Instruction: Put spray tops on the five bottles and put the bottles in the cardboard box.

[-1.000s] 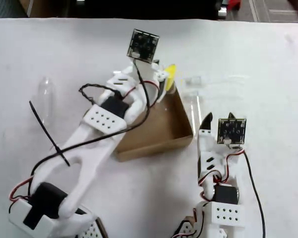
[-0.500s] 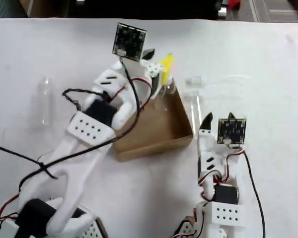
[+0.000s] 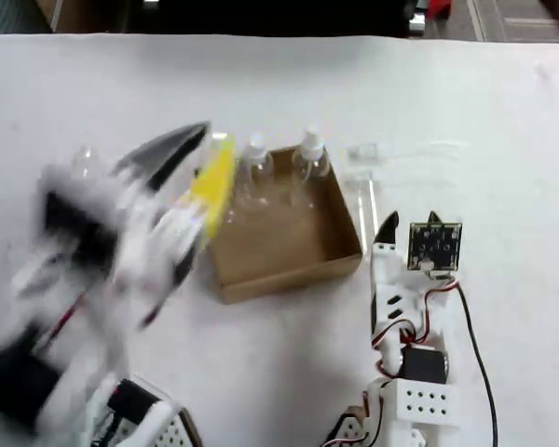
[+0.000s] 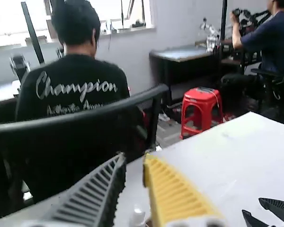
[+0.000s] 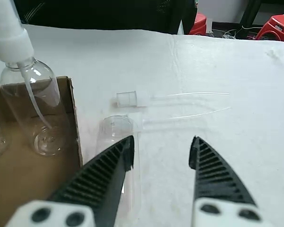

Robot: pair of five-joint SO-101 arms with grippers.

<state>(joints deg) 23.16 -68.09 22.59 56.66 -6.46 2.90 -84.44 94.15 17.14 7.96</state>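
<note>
Claw of right arm (image 5: 162, 140): fingers are held apart, nothing gripped, low over the surface (image 5: 236, 118).
Uncapped bottle (image 5: 114, 130): laid flat just beneath one fingertip, beside the wall of the cardboard box (image 5: 75, 123).
Loose spray top (image 5: 128, 99): laid on the surface just beyond that bottle, farther from the claw.
Claw of left arm (image 4: 133, 158): black and yellow fingers are parted, nothing between them, raised above the surface.
Capped bottles (image 3: 309, 160): three are stood inside the box, between the two claws.
</note>
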